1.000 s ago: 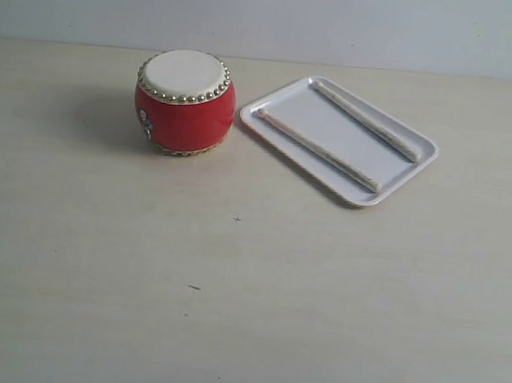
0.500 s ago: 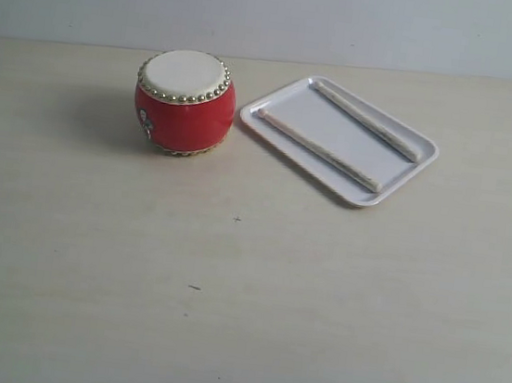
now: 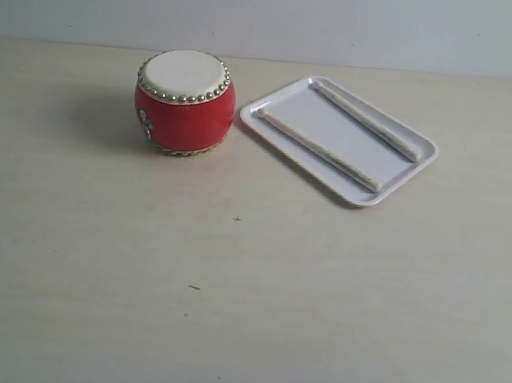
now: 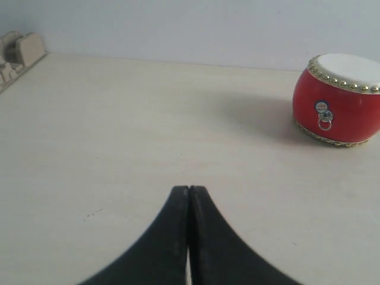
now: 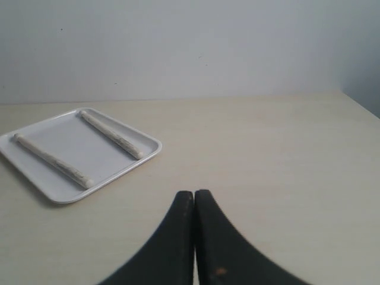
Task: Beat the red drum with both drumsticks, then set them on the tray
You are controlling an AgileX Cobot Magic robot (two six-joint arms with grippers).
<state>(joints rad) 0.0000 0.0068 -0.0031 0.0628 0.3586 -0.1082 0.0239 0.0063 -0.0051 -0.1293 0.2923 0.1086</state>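
The red drum (image 3: 184, 103) stands upright on the pale table, cream head up; the left wrist view shows it too (image 4: 338, 101), well away from my left gripper (image 4: 189, 189), which is shut with nothing in it. To the drum's right lies the white tray (image 3: 397, 185) with both drumsticks flat inside it, one along the near side (image 3: 319, 150) and one along the far side (image 3: 367, 121). In the right wrist view the tray (image 5: 151, 145) and the two sticks (image 5: 53, 160) (image 5: 111, 135) lie ahead of my shut, empty right gripper (image 5: 194, 193). Neither gripper appears in the exterior view.
The pale wooden table (image 3: 243, 293) runs back to a plain light wall (image 3: 278, 12). A beige fixture (image 4: 18, 53) sits at the table's edge in the left wrist view.
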